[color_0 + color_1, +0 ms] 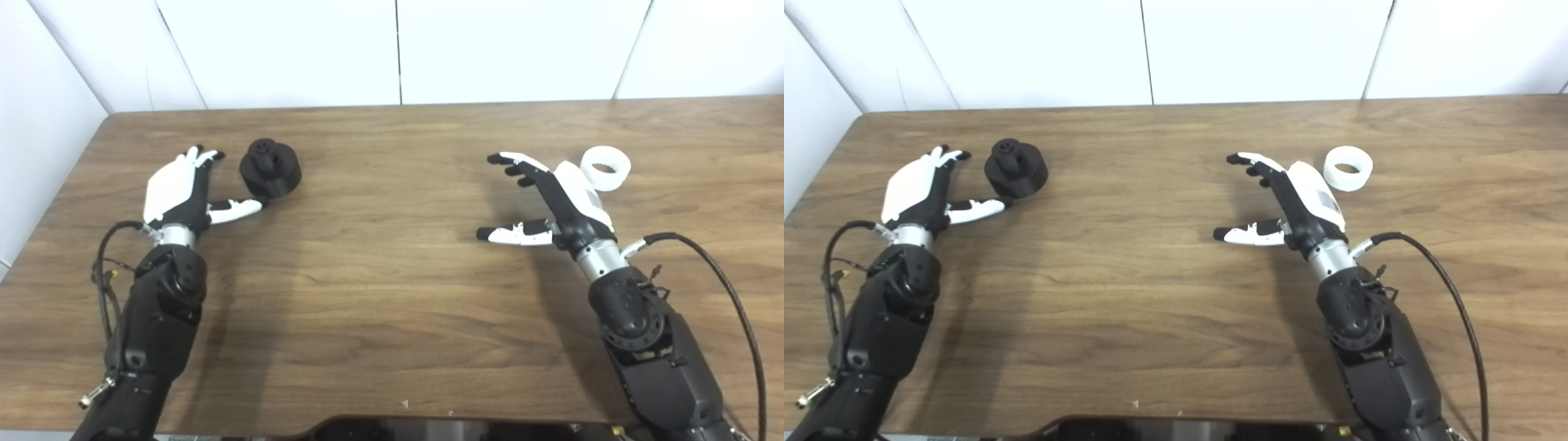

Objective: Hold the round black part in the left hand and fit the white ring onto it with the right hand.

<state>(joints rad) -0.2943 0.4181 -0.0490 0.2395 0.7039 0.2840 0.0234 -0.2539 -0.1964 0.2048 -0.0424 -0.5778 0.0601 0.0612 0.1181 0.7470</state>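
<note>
Nothing in the scene served as a container; both parts lay directly on the wooden table (pixel 392 294), which filled most of the frame below white wall panels (pixel 392 49).

The round black part (pixel 270 169) sat in the upper left of the frame. It was a squat, matte cylinder with a smaller raised hub on top, and the hub seemed to carry small holes, though the detail was too blurred to be sure. The white ring (pixel 1348 168) lay flat in the upper right, a short, thick-walled band with a wide open centre through which the wood showed.

The left hand (pixel 177 193) rested low at the left, empty, its fingers spread and pointing toward the top of the frame, with the thumb (pixel 236 210) stretched out to the right. The thumb's tip reached just below the black part; whether it touched could not be told. The right hand (pixel 1295 199) was held at the right of centre, also empty and spread wide, fingers pointing to the upper left and thumb toward the left. The ring lay just beyond the back of this hand, apart from it in the right eye view, while in the left eye view the hand overlapped the ring's lower left edge.

A black cable (pixel 729 288) looped out from the right wrist toward the lower right corner, and thinner wires (pixel 104 269) hung beside the left forearm. A dark curved edge (pixel 465 425) showed along the bottom centre.
</note>
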